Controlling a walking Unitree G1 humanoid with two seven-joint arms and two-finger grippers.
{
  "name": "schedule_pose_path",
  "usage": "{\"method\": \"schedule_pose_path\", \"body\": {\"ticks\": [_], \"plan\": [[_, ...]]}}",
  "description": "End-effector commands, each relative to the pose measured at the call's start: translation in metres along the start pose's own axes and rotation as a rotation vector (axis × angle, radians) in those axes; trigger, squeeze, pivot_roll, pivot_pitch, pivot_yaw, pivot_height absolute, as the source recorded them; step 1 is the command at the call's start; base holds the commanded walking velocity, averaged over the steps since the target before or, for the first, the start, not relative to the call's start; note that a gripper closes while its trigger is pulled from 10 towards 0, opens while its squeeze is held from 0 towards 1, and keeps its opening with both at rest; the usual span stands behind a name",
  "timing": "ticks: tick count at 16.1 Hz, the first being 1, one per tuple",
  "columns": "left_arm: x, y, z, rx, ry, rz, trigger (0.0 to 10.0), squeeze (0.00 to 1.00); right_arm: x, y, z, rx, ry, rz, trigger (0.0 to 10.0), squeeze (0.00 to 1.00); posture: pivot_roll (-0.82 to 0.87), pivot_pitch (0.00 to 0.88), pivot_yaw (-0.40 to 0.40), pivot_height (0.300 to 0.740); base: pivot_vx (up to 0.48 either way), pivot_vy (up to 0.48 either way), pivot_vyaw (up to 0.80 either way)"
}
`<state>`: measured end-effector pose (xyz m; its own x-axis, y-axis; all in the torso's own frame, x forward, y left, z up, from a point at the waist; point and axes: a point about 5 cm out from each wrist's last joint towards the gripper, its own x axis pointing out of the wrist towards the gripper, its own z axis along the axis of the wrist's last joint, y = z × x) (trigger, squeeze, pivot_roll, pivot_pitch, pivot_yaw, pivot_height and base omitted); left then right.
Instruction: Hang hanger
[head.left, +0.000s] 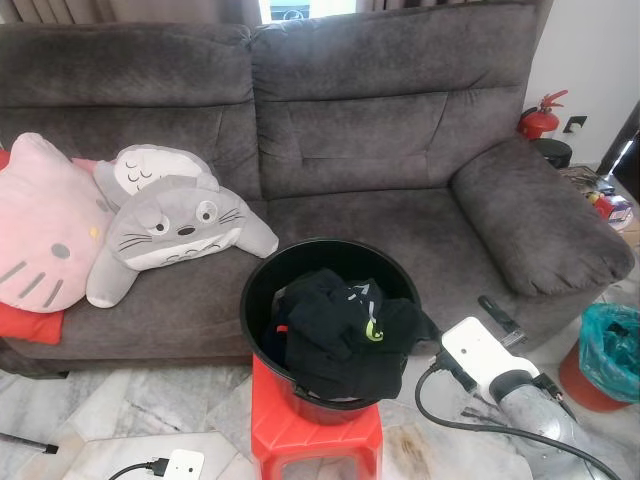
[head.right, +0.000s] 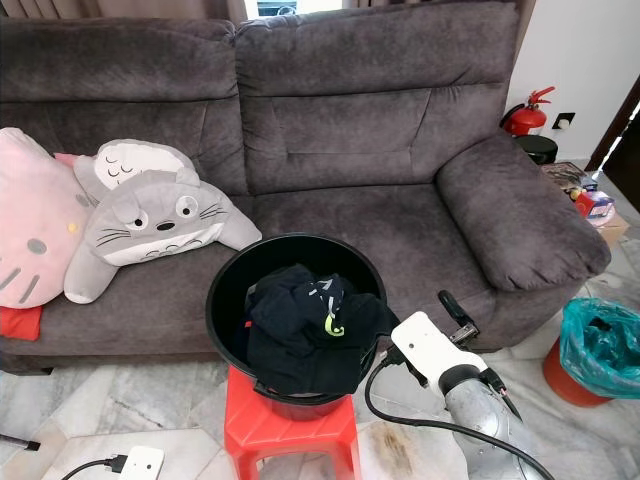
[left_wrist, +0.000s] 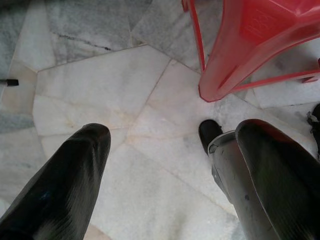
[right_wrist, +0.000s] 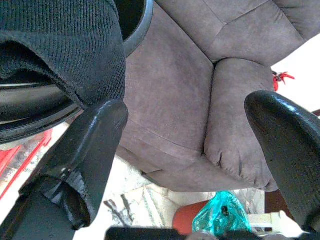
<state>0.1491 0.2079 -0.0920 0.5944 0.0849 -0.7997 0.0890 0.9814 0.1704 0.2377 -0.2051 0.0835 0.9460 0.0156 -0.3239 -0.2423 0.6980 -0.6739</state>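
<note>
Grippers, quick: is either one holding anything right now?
Left gripper: open, empty, above the floor.
Right gripper: open, empty, beside the black bucket of clothes.

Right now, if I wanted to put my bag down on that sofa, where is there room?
The right seat cushion is bare, bordered by the right armrest and the Totoro plush. The left seat is crowded: that plush, a second grey plush and a pink Hello Kitty pillow. In front, the black bucket of dark clothes sits on a red stool.

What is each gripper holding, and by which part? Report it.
Nothing. The right gripper is open beside the black bucket of clothes; the left gripper is open above the floor.
</note>
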Motion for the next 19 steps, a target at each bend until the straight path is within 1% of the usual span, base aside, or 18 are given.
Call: {"method": "schedule_pose_path", "body": {"ticks": [1, 5, 7, 9, 16, 19], "plan": [[-0.0009, 0.0035, -0.0049, 0.005, 0.031, 0.010, 10.0, 0.00, 0.0022, 0.0045, 0.0031, -0.007, -0.015, 0.029, 10.0, 0.00, -0.21, 0.000, 0.031, 0.740, 0.000, 0.000, 0.00], [-0.0008, 0.0033, -0.0048, 0.003, 0.032, 0.009, 10.0, 0.00, 0.0016, 0.0085, 0.0055, -0.003, -0.022, 0.046, 10.0, 0.00, -0.21, 0.000, 0.029, 0.740, 0.000, 0.000, 0.00], [-0.0011, 0.0034, -0.0061, 0.003, 0.036, 0.009, 10.0, 0.00, -0.0017, 0.0121, 0.0014, -0.003, 0.003, 0.055, 10.0, 0.00, -0.21, 0.000, 0.029, 0.740, 0.000, 0.000, 0.00], [-0.0013, 0.0032, -0.0068, 0.002, 0.038, 0.008, 10.0, 0.00, -0.0021, 0.0119, 0.0010, 0.003, 0.008, 0.048, 10.0, 0.00, -0.21, 0.000, 0.030, 0.740, 0.000, 0.000, 0.00], [-0.0017, 0.0041, -0.0081, 0.001, 0.042, 0.009, 10.0, 0.00, -0.0033, 0.0074, -0.0020, 0.004, 0.031, 0.013, 10.0, 0.00, -0.22, 0.000, 0.031, 0.740, 0.000, 0.000, 0.00], [-0.0018, 0.0041, -0.0082, 0.001, 0.042, 0.011, 10.0, 0.00, -0.0017, 0.0026, -0.0028, -0.002, 0.034, -0.018, 10.0, 0.00, -0.22, 0.000, 0.031, 0.740, 0.000, 0.000, 0.00]]}}
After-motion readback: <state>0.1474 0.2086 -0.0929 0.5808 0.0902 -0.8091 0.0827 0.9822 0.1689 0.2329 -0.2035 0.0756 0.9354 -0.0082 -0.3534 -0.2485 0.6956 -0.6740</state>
